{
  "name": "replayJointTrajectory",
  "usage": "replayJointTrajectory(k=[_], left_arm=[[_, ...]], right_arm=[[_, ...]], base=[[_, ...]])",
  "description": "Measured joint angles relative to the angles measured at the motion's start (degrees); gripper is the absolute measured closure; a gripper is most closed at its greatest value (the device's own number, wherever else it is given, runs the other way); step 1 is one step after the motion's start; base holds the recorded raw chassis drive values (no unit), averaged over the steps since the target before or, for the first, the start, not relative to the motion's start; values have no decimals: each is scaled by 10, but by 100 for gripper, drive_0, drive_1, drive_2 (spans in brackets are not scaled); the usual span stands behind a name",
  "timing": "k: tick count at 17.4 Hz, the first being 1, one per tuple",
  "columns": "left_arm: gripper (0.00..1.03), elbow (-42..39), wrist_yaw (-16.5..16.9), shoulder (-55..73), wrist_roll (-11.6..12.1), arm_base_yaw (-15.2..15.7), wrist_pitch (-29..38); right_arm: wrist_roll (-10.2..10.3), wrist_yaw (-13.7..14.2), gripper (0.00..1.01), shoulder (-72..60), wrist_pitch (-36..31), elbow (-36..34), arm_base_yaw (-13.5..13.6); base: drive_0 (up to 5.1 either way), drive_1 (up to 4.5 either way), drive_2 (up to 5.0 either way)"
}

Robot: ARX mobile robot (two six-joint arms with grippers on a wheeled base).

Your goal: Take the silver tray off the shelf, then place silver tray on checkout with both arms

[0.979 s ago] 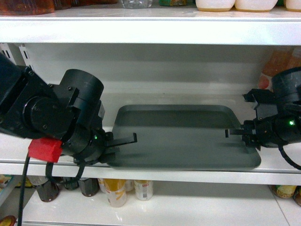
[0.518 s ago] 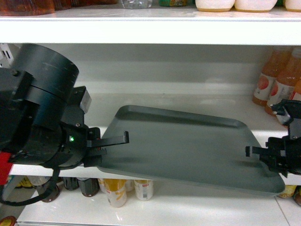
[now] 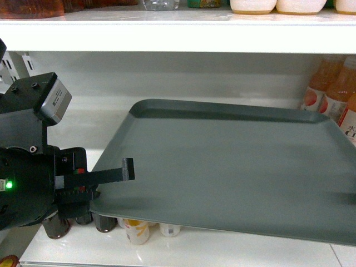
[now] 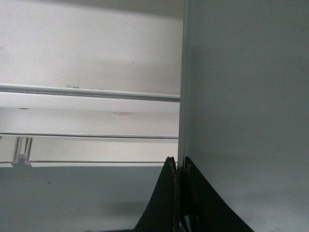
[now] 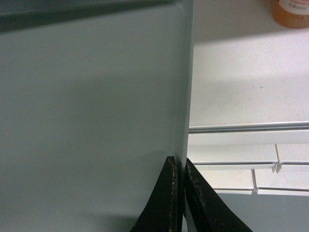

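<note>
The silver tray [image 3: 233,167] hangs in the air in front of the shelf [image 3: 103,139], close to the head camera and roughly level. My left gripper [image 3: 123,175] is shut on its left rim, upper finger lying on top. The left wrist view shows the tray's broad face, with the left gripper [image 4: 180,162] pinching the rim. In the right wrist view my right gripper [image 5: 181,162] is likewise shut on the rim of the tray [image 5: 91,106], with the shelf [image 5: 246,87] beyond. The right gripper falls outside the head view. The checkout is out of view.
Orange drink bottles [image 3: 328,89] stand on the shelf at the right, behind the tray's far corner. An upper shelf board [image 3: 167,36] runs overhead with jars on it. Bottles and cans [image 3: 133,231] stand on the lower shelf under the tray.
The tray has come off the shelf toward the camera and now fills the view. My left arm has pulled back to the left; the right gripper has slid out of the head view.
</note>
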State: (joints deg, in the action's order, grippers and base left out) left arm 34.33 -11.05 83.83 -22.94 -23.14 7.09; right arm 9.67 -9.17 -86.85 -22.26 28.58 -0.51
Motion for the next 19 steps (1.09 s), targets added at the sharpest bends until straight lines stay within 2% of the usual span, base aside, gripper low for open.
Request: replayJointTrajectory(k=[19], left_arm=[[101,0,-3,2,6,0,5]], right_arm=[[1,-5,98,18,-6,-11,-3]], base=[[0,0,0]])
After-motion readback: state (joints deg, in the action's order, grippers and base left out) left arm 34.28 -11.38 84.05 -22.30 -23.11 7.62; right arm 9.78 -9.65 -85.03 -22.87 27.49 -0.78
